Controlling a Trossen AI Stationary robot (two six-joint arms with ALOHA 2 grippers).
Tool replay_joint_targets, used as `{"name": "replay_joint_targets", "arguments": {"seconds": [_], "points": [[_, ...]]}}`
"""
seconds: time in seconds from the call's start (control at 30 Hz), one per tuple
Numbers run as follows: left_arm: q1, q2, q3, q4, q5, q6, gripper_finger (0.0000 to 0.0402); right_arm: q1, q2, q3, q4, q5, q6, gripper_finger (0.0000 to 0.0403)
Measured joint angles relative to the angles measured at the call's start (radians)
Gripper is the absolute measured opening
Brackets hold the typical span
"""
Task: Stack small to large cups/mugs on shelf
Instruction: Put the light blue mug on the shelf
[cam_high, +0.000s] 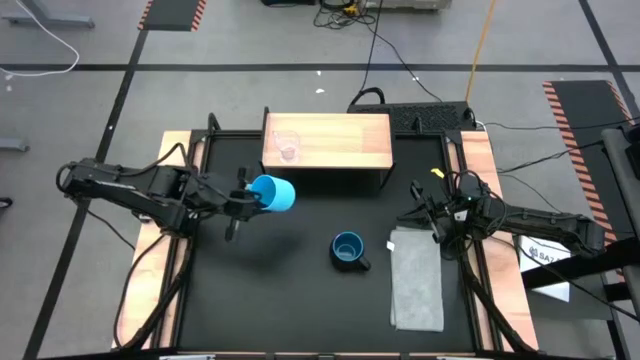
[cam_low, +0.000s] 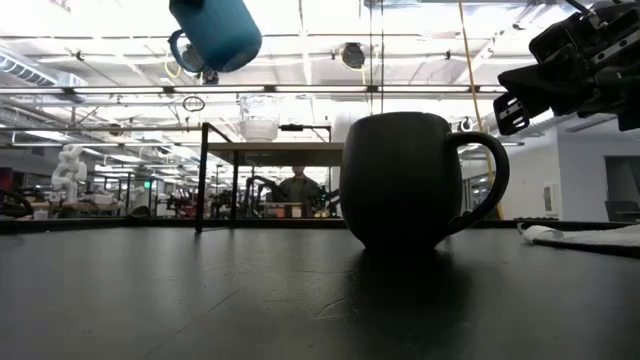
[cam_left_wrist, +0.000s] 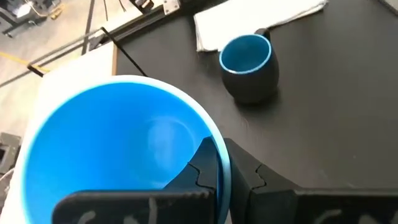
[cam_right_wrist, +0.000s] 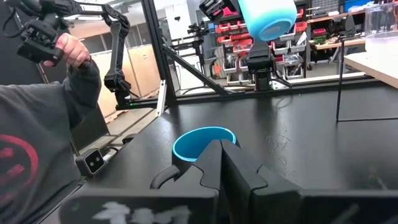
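Note:
My left gripper (cam_high: 245, 198) is shut on the light-blue mug (cam_high: 273, 193) and carries it in the air in front of the shelf (cam_high: 340, 155), which has a light wooden top on a black frame. The tiny clear cup (cam_high: 288, 148) stands on the shelf's left part. The dark navy mug (cam_high: 348, 250) stands upright on the black table, handle toward the right. My right gripper (cam_high: 430, 210) is shut and empty, hovering by the far end of the grey cloth, right of the navy mug. My left gripper has the light-blue mug by its rim wall (cam_left_wrist: 221, 163), with one finger (cam_left_wrist: 204, 169) inside the mug and the other (cam_left_wrist: 250, 180) outside. The fingers come at it from the table's left. The mug (cam_low: 215, 30) is lifted well clear of the table and tilted, its mouth toward the gripper.
A folded grey cloth (cam_high: 416, 282) lies on the table's right part, near the navy mug. Wooden side rails border the black mat. A person's sleeve and hand (cam_right_wrist: 68, 53) holding a controller show beyond the table's near side.

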Motion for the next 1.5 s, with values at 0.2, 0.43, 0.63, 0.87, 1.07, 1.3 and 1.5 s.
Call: {"name": "replay_joint_targets", "arguments": {"seconds": [0.2, 0.43, 0.63, 0.87, 1.07, 1.3, 1.5], "points": [[0.003, -0.02, 0.0, -0.021, 0.023, 0.056, 0.0008, 0.0, 0.0, 0.0, 0.0, 0.0, 0.003, 0.0], [0.027, -0.094, 0.0, -0.051, 0.175, 0.122, 0.0008, 0.0, 0.0, 0.0, 0.005, 0.0, 0.005, 0.0], [0.067, -0.173, 0.0, -0.127, 0.22, 0.107, 0.0008, 0.0, 0.0, 0.0, 0.008, 0.0, -0.01, 0.0], [0.115, -0.278, 0.0, -0.195, 0.193, 0.063, 0.0008, 0.0, 0.0, 0.0, 0.016, 0.027, -0.02, 0.0], [0.135, -0.324, -0.004, -0.251, 0.194, 0.021, 0.0008, 0.0, 0.0, 0.0, 0.015, 0.027, -0.02, 0.0], [0.162, -0.397, -0.19, -0.134, 0.256, -0.086, 0.0008, 0.0, 0.0, 0.0, 0.015, 0.027, -0.019, 0.0], [0.165, -0.417, -0.365, 0.213, 0.34, -0.189, 0.0008, 0.0, 0.0, 0.0, 0.027, 0.027, -0.019, 0.0]]}}
